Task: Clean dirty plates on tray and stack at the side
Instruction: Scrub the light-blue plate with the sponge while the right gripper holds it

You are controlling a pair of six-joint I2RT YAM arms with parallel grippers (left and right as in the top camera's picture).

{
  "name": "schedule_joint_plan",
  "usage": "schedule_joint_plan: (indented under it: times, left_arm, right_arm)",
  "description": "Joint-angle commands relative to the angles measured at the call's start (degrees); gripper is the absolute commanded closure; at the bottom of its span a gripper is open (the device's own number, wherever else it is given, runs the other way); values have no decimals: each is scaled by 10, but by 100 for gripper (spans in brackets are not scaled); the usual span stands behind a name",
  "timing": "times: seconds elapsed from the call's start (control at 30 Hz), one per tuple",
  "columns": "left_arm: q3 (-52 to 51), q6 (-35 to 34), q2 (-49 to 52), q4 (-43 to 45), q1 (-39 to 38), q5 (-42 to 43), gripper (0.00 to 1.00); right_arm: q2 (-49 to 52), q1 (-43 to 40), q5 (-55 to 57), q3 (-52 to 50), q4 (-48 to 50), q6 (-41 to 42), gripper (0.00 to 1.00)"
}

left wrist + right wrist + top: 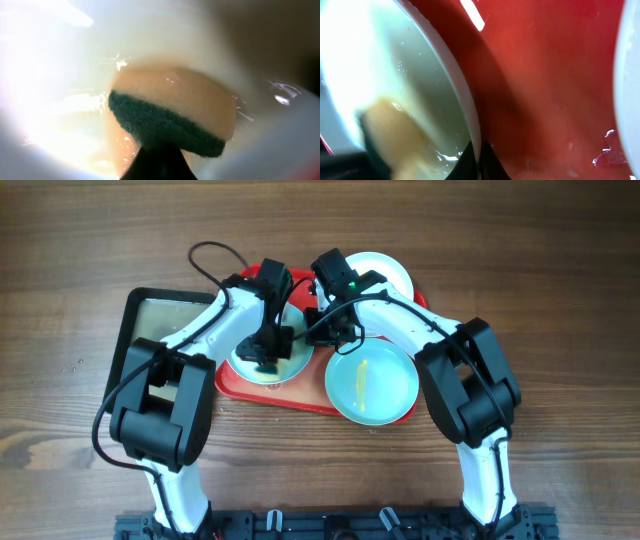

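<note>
The red tray (pixel 262 394) holds three plates. My left gripper (pixel 268 348) is shut on a yellow sponge with a dark green scouring face (pixel 175 107) and presses it onto the wet left plate (pixel 243 368). Only a dark fingertip of the left gripper (pixel 160 167) shows in the left wrist view. My right gripper (pixel 322 330) is shut on that plate's right rim (pixel 470 115), with one finger on each side of it (pixel 479 161). A pale blue plate with a yellow smear (pixel 372 383) lies at the front right. A white plate (pixel 388 272) lies at the back.
A black-rimmed tray (pixel 130 330) stands to the left of the red tray, partly under my left arm. A black cable loops behind it (pixel 205 252). Bare red tray floor (pixel 550 75) lies between the plates. Another plate's edge (pixel 627 100) shows at the right.
</note>
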Motion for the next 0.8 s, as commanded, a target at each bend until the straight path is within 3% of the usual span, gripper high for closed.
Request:
schedule_joint_plan:
  times: [0.0, 0.17, 0.27, 0.3, 0.43, 0.5, 0.63, 0.7, 0.77]
  left_arm:
    - [-28, -199, 41, 6, 21, -315, 96]
    - [-13, -229, 41, 75, 20, -294, 96]
    - [-11, -125, 41, 176, 19, -94, 96]
    - [-11, -56, 41, 209, 19, 30, 96]
    - [-11, 69, 41, 214, 19, 242, 96]
    - [-11, 122, 41, 181, 19, 291, 96]
    - [-11, 208, 41, 61, 21, 268, 96]
    - [-11, 194, 41, 22, 24, 163, 96]
    - [-11, 88, 41, 9, 26, -22, 96]
  right_arm:
    - [15, 2, 3, -7, -6, -13, 96]
    - [15, 2, 3, -7, -6, -13, 96]
    - [15, 2, 3, -7, -6, -13, 96]
    - [15, 2, 3, -7, -6, -14, 96]
    - [15, 2, 3, -7, -6, -14, 96]
    - [15, 2, 3, -7, -6, -15, 96]
    - [15, 2, 3, -7, -6, -15, 96]
    - [15, 2, 3, -7, -6, -15, 96]
    - [15, 2, 3, -7, -6, -15, 96]
